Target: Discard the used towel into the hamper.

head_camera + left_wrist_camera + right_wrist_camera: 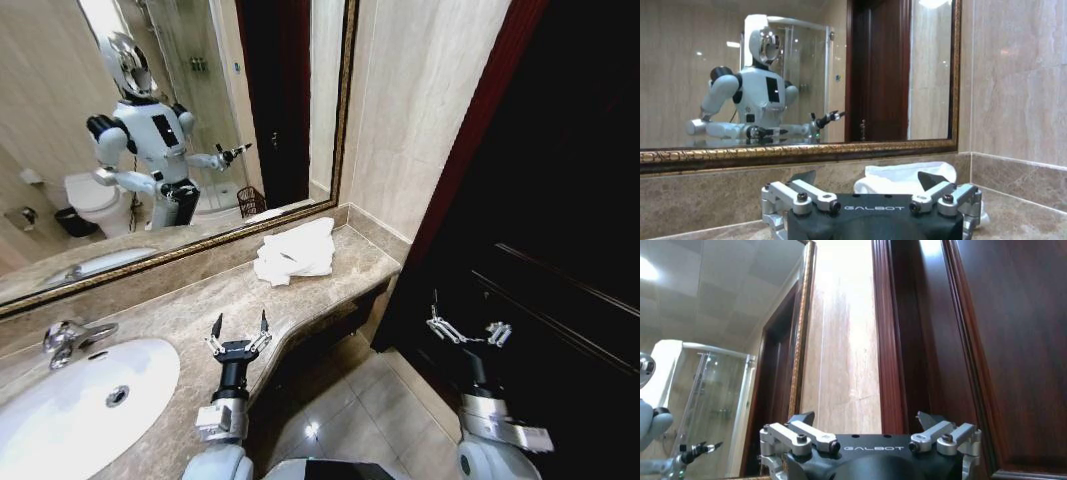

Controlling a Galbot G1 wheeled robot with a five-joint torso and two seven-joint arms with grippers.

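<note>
Left end effector spread, towel-facing.

Towel lay on counter at far right end, w/ mirror behind. Sink sat in counter near left. Left gripper hung over counter's front edge, btwn sink & towel. Door stood right.

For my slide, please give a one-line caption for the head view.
Open left gripper over beige marble counter, short of crumpled white towel; open right gripper beside dark wooden door.
</note>
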